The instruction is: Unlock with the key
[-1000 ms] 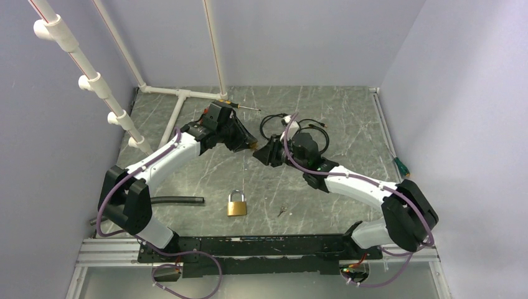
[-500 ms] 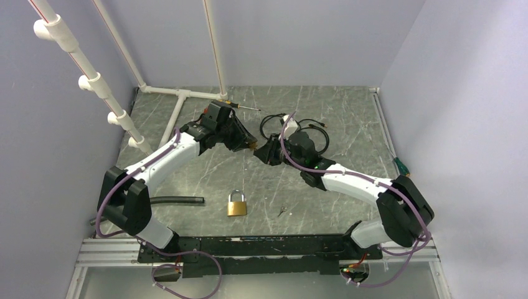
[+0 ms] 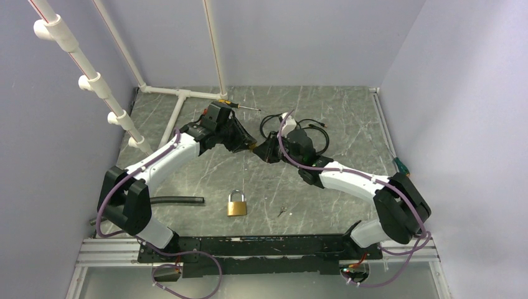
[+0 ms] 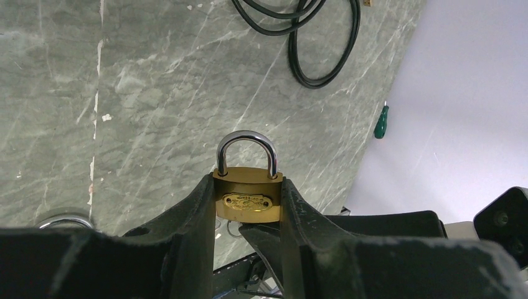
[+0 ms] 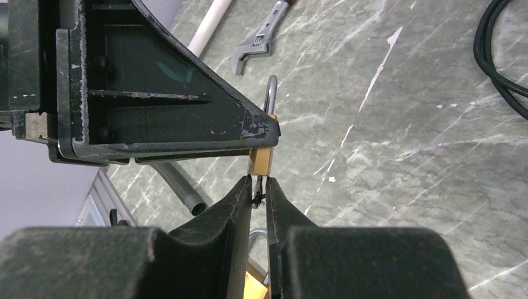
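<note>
From above, the left gripper (image 3: 248,143) and right gripper (image 3: 263,150) meet tip to tip over the far middle of the tabletop (image 3: 336,187), packed too close to read what passes between them. Counted here: one spare padlock (image 3: 236,204) lying flat near the front, one loose key (image 3: 282,211) just to its right, two screwdrivers (a yellow-handled screwdriver (image 3: 231,104) at the back, a green-handled screwdriver (image 3: 399,166) at the right edge), one black hose (image 3: 177,200) and one tangle of black cable (image 3: 311,128).

The left wrist view shows the left gripper clamped on the flanks of the brass padlock (image 4: 248,198), held clear of the tabletop, its shackle (image 4: 246,149) seated in the body and pointing away. The hold is on smooth brass sides, so a hard twist at the keyway could, I judge, spin the body between the fingers or lever it out.

In the right wrist view the right gripper is closing on the small head of the key (image 5: 258,187) at the padlock's underside. It is apparently in the keyway, though the blade is hidden. The bite will be thin, so the fingers may slip round the head instead of turning it. If the wrist is not lined up with the keyway, the key could bind, bend or pull free. One adjustable wrench (image 5: 258,47) lies beyond.

In all there are two padlocks and two keys.
</note>
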You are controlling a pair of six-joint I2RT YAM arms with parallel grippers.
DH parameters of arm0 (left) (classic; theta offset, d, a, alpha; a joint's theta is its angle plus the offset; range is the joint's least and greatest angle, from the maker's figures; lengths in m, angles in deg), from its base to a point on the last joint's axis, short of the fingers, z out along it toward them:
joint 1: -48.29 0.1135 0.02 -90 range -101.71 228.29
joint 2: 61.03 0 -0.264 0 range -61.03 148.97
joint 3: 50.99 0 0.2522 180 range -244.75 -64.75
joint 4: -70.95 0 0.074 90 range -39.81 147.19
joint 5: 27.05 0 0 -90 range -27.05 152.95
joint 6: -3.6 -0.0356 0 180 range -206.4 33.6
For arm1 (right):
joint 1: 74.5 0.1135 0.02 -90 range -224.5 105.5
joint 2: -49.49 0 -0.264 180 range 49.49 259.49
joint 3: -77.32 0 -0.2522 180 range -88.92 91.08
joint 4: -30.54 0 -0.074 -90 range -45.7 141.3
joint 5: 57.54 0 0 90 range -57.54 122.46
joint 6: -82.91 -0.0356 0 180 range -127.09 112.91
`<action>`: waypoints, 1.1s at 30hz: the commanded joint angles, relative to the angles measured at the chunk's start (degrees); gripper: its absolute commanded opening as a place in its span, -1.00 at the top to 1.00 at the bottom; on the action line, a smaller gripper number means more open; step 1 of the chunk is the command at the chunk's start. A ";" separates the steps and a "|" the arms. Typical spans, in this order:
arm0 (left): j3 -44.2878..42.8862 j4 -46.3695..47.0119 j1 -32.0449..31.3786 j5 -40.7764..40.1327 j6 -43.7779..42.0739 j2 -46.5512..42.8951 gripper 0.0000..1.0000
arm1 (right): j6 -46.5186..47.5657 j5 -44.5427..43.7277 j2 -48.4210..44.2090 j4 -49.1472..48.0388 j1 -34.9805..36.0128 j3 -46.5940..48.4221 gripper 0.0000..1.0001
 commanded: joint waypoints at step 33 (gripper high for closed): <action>-0.57 4.34 -0.26 2.48 2.31 -0.98 1.00 | -2.40 -1.78 0.57 -10.51 -0.12 -1.07 1.00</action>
